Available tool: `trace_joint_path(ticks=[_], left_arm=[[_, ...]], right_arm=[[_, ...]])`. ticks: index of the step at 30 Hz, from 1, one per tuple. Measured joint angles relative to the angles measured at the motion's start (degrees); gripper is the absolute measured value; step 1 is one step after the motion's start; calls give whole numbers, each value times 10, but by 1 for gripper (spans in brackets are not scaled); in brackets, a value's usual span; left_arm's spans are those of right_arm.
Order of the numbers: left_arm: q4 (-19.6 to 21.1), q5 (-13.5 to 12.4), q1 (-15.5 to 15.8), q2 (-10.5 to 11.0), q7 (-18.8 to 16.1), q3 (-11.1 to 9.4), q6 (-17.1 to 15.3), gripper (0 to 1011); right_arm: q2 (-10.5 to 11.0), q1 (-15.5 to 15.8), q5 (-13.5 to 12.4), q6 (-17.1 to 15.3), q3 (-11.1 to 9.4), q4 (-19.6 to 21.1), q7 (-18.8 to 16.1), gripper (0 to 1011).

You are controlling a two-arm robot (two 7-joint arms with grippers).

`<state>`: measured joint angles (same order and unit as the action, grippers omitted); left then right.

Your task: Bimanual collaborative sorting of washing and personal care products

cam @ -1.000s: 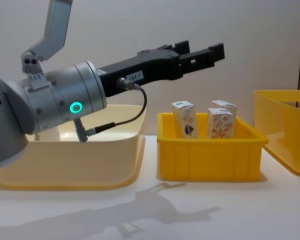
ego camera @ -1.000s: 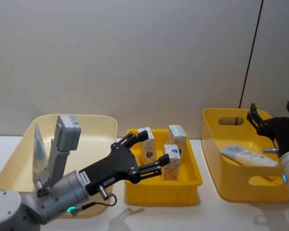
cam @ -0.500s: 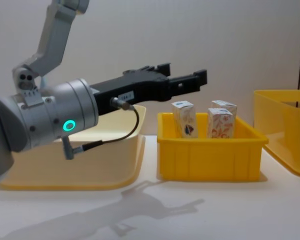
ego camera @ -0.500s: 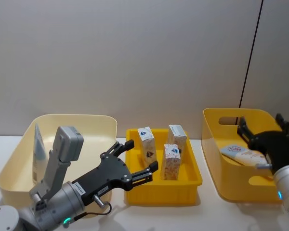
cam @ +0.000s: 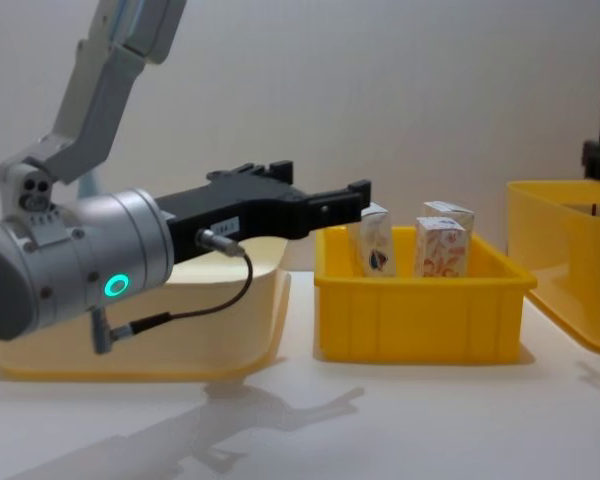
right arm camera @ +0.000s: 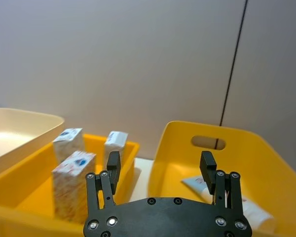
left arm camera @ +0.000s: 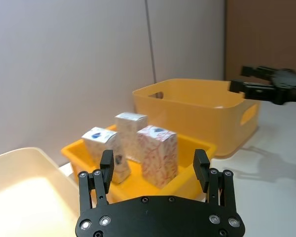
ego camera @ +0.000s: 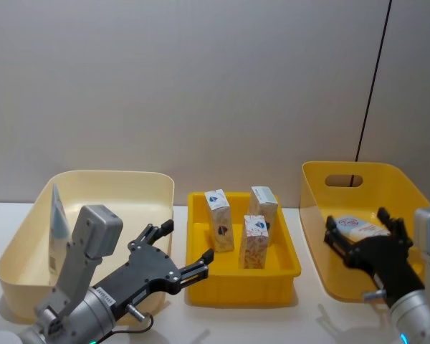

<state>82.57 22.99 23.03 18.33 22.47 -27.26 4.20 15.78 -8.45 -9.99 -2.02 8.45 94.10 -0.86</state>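
Observation:
Three small white cartons stand upright in the yellow tray [ego camera: 244, 288]: a blue-print one [ego camera: 218, 217], one behind it [ego camera: 263, 203] and an orange-print one [ego camera: 254, 241]. A pale squeeze tube [ego camera: 57, 223] leans on the left wall of the cream bin [ego camera: 100, 174]. Another tube [right arm camera: 256, 213] lies in the big yellow bin [ego camera: 351, 176]. My left gripper [ego camera: 186, 241] hangs open over the gap between the cream bin and the tray, holding nothing. In front of the yellow bin, my right gripper [ego camera: 357, 219] is open and empty.
The three containers stand in a row on a white table [cam: 400, 420], with a grey wall close behind. Bare table lies in front of the containers. From the left wrist, the cartons [left arm camera: 160, 154] sit just past the fingers.
Both arms have drawn back toward me. The left gripper has left the space over the tray and dropped lower to the left; the right gripper has also moved lower and to the left.

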Motion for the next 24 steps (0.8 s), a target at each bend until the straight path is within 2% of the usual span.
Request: trace_joint_path(ticks=[15, 24], left_arm=[[56, -60, -50, 19, -114, 7, -27, 1003], [86, -93, -77, 29, -177, 10, -41, 1003]], right_arm=[[31, 81, -57, 0, 39, 63, -26, 1001], [36, 93, -65, 1, 45, 71, -30, 1001]])
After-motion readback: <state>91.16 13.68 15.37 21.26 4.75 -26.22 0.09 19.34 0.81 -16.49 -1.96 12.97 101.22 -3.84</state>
